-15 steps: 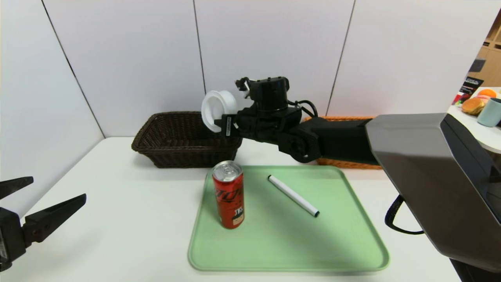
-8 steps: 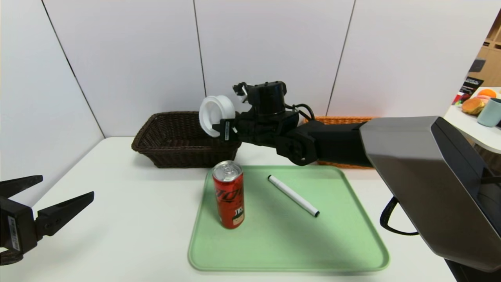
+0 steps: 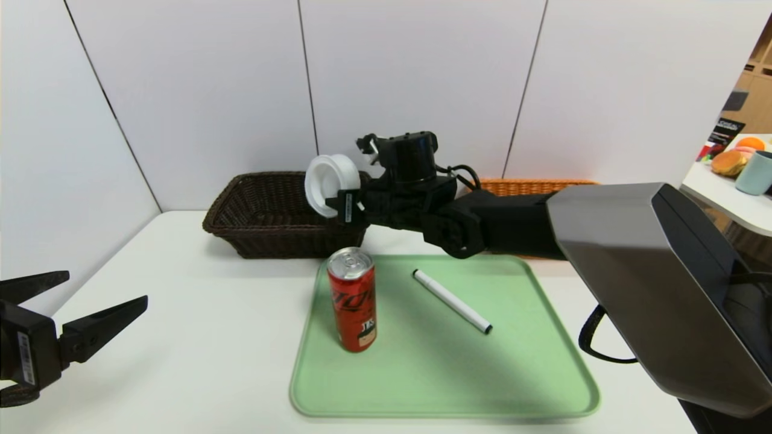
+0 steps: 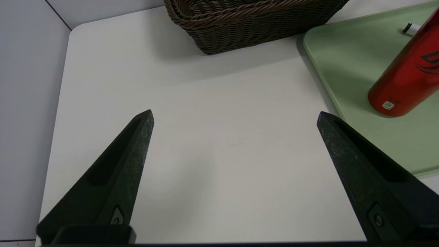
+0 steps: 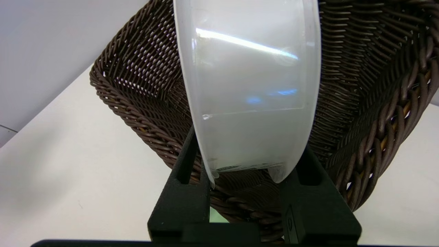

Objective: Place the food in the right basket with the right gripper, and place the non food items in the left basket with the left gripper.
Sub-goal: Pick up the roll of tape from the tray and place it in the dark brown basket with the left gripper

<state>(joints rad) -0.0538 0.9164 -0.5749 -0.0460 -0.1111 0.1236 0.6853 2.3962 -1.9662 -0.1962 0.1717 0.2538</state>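
- Right claw clamps the white strainer disc over the dark brown basket.
- Left claw gapes empty above the counter.
- Red can and marker sit on the green tray.
- The right arm partly hides the orange basket.

A white desk fills the lower frame. On it sit a dark brown basket at centre left, an orange-tan basket at centre right, and a green tray at lower centre.

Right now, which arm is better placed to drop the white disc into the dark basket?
Right. The right gripper already has its jaws shut on the white disc at the dark basket rim, while the left gripper hangs open over bare table.
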